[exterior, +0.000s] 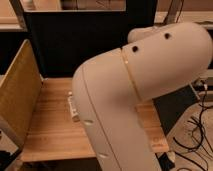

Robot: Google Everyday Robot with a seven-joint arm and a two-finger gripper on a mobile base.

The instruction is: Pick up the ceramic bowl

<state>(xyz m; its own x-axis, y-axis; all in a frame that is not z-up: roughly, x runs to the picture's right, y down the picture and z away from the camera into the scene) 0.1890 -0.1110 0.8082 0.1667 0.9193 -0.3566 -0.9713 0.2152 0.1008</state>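
My white arm (135, 85) fills the middle and right of the camera view and covers most of the wooden table (50, 130). The ceramic bowl is hidden or out of view. The gripper is not in view; it lies behind or beyond the arm's casing. A small pale bottle (73, 107) lies on the table, half hidden by the arm's left edge.
A tan perforated panel (17, 95) stands along the table's left side. A dark screen (75, 45) rises behind the table. Black cables (197, 135) lie on the floor at the right. The table's front edge (50, 154) runs along the bottom left.
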